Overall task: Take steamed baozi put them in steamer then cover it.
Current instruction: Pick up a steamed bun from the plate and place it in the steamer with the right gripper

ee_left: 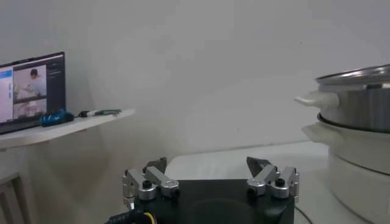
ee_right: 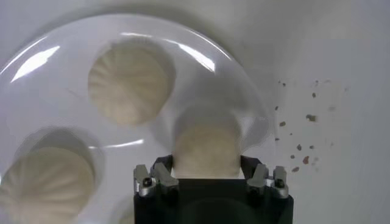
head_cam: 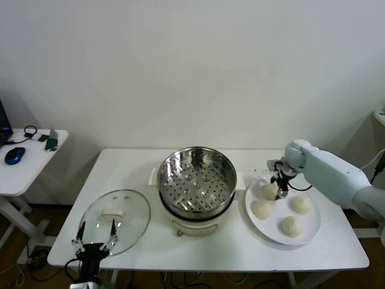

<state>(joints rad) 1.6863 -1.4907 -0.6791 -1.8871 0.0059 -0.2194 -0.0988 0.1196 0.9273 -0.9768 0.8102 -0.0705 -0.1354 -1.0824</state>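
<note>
Black-bodied with metal fingers, the right gripper [head_cam: 280, 191] is down over the white plate [head_cam: 310, 232] at the right of the head view, its jaws spread to either side of the baozi nearest the steamer [ee_right: 206, 151]; the right wrist view shows the bun sitting between the fingertips [ee_right: 159, 177], though whether they already press on the dough I cannot tell. It looks like the very start of the first pick. All four buns are on the plate: that one [head_cam: 268, 190] under the gripper, one [head_cam: 261, 209] at the plate's left, one [head_cam: 301, 205] at its right and one [head_cam: 292, 226] lowest in the frame. The steamer [head_cam: 197, 180], mid-frame on the white table [head_cam: 240, 247], shows only its bare perforated floor, so no bun has gone in. The cover [head_cam: 114, 220] lies flat on the table at lower left, well apart from the steamer, so covering is also left. The left gripper [head_cam: 95, 236] hangs at the bottom left of the frame just below the cover, jaws wide apart and holding nothing. No brand, label or writing can be read anywhere; a screen [ee_left: 31, 91] in the left wrist view is too small to make out.
</note>
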